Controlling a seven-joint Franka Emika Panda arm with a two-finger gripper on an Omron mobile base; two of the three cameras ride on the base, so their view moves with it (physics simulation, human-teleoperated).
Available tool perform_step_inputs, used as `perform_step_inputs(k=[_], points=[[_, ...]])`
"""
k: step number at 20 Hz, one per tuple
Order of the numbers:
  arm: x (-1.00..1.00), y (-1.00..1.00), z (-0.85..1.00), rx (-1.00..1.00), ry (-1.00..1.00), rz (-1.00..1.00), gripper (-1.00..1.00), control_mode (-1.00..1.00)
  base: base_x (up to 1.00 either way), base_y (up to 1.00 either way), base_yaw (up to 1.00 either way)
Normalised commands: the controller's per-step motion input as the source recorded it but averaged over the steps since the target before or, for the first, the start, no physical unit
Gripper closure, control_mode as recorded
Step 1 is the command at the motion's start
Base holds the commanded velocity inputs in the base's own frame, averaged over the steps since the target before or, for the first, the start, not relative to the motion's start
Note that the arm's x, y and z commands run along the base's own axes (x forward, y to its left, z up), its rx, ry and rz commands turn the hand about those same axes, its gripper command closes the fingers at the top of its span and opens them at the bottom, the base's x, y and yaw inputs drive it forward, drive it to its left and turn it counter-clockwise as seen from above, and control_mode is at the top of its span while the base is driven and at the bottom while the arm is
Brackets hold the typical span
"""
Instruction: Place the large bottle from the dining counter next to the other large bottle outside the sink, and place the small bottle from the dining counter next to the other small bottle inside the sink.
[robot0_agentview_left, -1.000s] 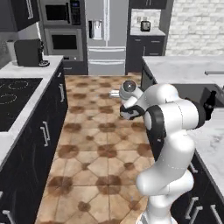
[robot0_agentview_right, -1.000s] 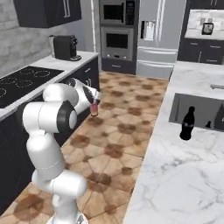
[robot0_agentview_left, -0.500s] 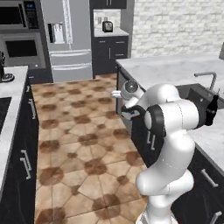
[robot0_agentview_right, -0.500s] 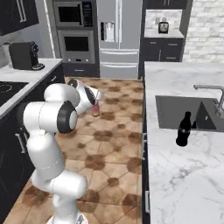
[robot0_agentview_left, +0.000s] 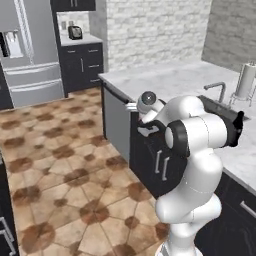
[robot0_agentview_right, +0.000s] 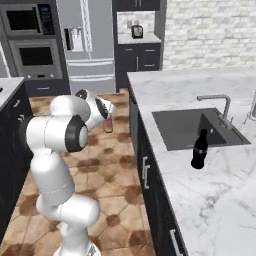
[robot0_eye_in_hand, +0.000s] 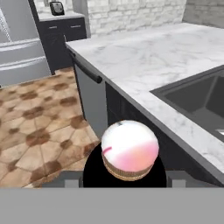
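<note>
The pink-and-orange bottle (robot0_agentview_right: 108, 124) sits clamped between the 2 jaws of the gripper (robot0_agentview_right: 106, 121), its rounded top (robot0_eye_in_hand: 130, 150) facing the hand camera. The arm is folded close to its body, holding the bottle over the tiled floor (robot0_agentview_right: 116, 170) beside the dark cabinets. The black bottle (robot0_agentview_right: 199, 149) stands on the marble counter (robot0_agentview_right: 210, 195) just outside the sink (robot0_agentview_right: 192, 129), near the faucet (robot0_agentview_right: 219, 106).

The white arm (robot0_agentview_left: 192, 150) is standing beside the marble desk (robot0_agentview_left: 170, 82), its wrist reaching toward the dark cabinets, while a faucet (robot0_agentview_left: 216, 90) is rising over the sink (robot0_agentview_left: 220, 107).
</note>
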Motion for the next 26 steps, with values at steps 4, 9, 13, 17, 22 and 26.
perform_step_inputs(k=[4, 9, 13, 17, 22, 26], points=[[0.0, 0.0, 0.0, 0.0, 0.0, 0.0, 1.0, 1.0, 0.3, 0.56, -0.42], [0.0, 0.0, 0.0, 0.0, 0.0, 0.0, 1.0, 1.0, 0.14, 0.64, -0.4], [0.0, 0.0, 0.0, 0.0, 0.0, 0.0, 1.0, 1.0, 0.13, 0.45, -0.39], [0.0, 0.0, 0.0, 0.0, 0.0, 0.0, 1.0, 1.0, 0.12, 0.17, -0.34], [0.0, 0.0, 0.0, 0.0, 0.0, 0.0, 1.0, 1.0, 0.06, 0.09, -0.35], [0.0, 0.0, 0.0, 0.0, 0.0, 0.0, 1.0, 1.0, 0.19, 0.14, -0.28]])
